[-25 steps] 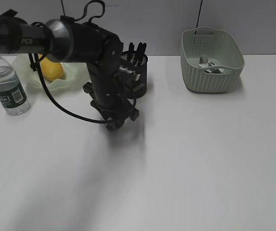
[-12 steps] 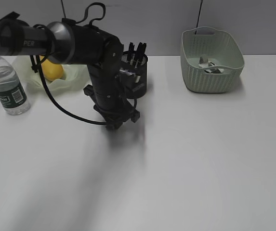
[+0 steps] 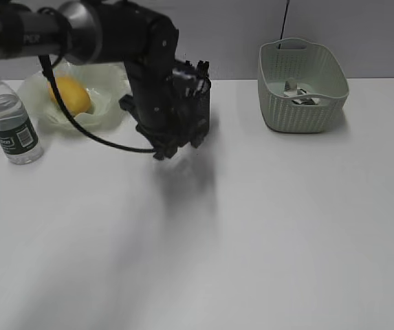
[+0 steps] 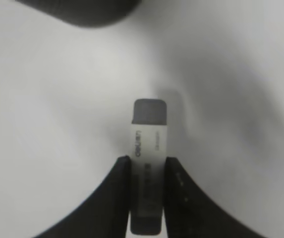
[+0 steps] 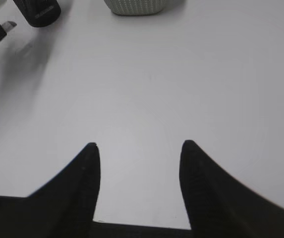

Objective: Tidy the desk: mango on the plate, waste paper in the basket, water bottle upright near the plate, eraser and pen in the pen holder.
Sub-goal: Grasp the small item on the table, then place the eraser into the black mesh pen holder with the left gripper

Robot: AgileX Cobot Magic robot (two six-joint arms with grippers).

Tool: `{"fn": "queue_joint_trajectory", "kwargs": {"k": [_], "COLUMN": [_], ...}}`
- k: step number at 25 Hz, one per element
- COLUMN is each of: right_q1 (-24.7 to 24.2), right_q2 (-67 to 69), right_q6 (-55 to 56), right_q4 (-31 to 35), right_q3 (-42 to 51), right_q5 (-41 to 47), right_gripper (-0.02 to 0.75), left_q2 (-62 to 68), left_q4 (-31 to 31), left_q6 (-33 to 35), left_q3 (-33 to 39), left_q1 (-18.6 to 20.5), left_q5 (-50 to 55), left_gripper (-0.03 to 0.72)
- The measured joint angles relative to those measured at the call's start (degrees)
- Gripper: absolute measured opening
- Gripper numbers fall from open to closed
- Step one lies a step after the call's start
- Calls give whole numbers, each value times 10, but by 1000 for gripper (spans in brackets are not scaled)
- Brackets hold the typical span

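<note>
My left gripper (image 4: 147, 161) is shut on the eraser (image 4: 149, 148), a white-sleeved block with a dark end that points away from the jaws, held above the desk (image 3: 265, 227). In the exterior view that gripper (image 3: 172, 148) hangs just in front of the black mesh pen holder (image 3: 202, 103), which the arm partly hides. Dark slim items (image 3: 201, 69) stick up from the holder; I cannot tell whether one is the pen. The mango (image 3: 71, 96) lies on the wavy green plate (image 3: 107, 113). The water bottle (image 3: 11, 124) stands upright left of the plate. The waste paper (image 3: 298, 95) lies in the basket (image 3: 303, 86). My right gripper (image 5: 138, 146) is open and holds nothing.
The left arm's dark body and cable (image 3: 100, 41) reach in from the upper left, over the plate. In the right wrist view the pen holder (image 5: 37, 10) and basket (image 5: 132, 6) sit at the far edge, and the desk's near edge (image 5: 132, 225) lies under the fingers.
The left gripper has closed on the eraser, risen off the desk and moved back towards the pen holder. The right gripper has not moved.
</note>
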Motion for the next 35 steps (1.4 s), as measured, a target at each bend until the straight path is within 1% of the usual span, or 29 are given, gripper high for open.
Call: {"fn": "queue_joint_trajectory", "kwargs": {"k": [6,9,14,20,22,27,29,31,35], "right_q1": [0,0,0,0,0,0,0,0,0], "right_q2": [0,0,0,0,0,0,0,0,0], "right_q6": [-1,-1,-1,0,0,-1,-1,-1,-1], "right_q4": [0,0,0,0,0,0,0,0,0], "right_q3": [0,0,0,0,0,0,0,0,0], "right_q5": [0,0,0,0,0,0,0,0,0], "right_gripper": [417,417,417,417,417,417,417,417,417], "left_q2": [-26,-27,-19,23,30,30,30,29,16], "left_q4": [19,23,22,17,7,3,4,5,5], "left_q6": [0,-5,-23,-26,-27,-27,-27,-27,-27], "left_q3": [-118,-156,-163,-163,-163,-163,-163,-163,-163], "left_q1": [0,2,16,29,29,29,29,29,29], "left_q5": [10,-30,-106,-127,-131,-143,-137,-128,-82], "left_gripper": [157,156,156,169,193,340,380,398,408]}}
